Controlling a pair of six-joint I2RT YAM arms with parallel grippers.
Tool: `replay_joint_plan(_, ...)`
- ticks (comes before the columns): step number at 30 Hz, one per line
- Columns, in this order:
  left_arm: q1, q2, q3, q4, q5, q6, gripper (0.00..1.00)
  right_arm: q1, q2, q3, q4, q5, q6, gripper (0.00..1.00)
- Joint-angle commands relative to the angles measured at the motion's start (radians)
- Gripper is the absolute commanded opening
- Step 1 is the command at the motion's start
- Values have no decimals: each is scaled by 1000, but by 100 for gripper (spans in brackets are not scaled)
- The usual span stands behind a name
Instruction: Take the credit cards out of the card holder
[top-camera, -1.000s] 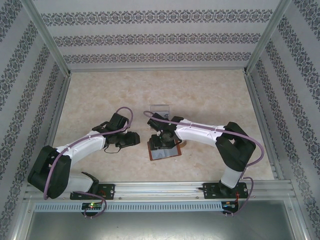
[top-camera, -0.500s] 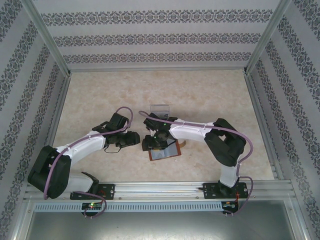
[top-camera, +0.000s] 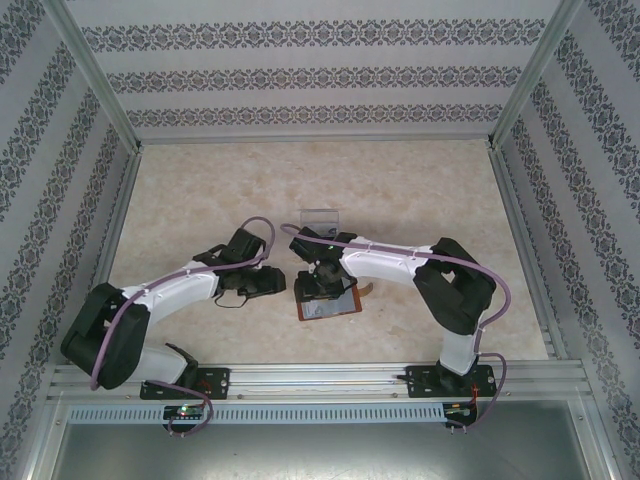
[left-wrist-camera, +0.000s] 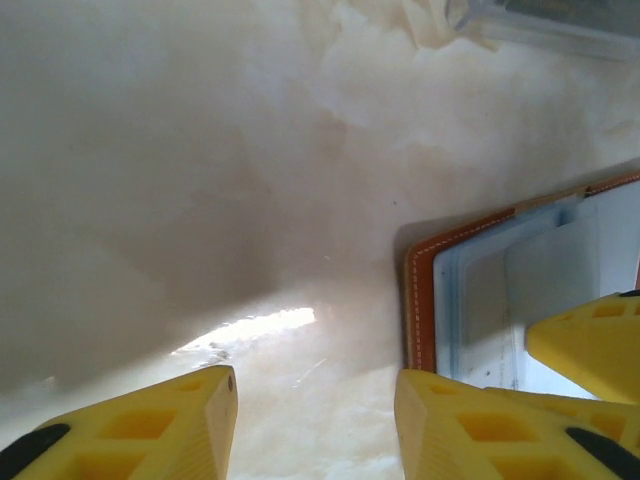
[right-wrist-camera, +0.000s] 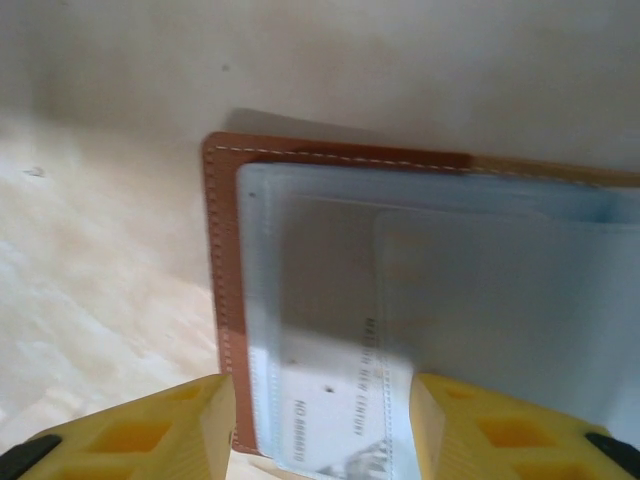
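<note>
Just below the middle of the top view, the card holder (top-camera: 335, 305) lies spread open on the table (top-camera: 200, 190), lining up so its pockets are reachable. The right gripper (right-wrist-camera: 320, 440) hangs half-open and empty over one corner, jaws astride a pale printed credit card (right-wrist-camera: 335, 385), seemingly lining up a pinch. The left gripper (left-wrist-camera: 315, 430), likewise half-open and empty, sits beside the stitched edge, probably to steady it.
</note>
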Motion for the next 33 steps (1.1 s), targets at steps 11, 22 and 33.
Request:
replay_joint_plan(11,-143,179,79,150,76,-97,28,14,-20,8,-63,77,-2,36)
replay_joint_plan(22,-159,260,107,59,31,-90,16,15,-26,10,-74,90,-3,35)
replay_joint_plan(33,-159,310,125,-69,-60,-32,15,29,-25,82,-270,291,-28,43)
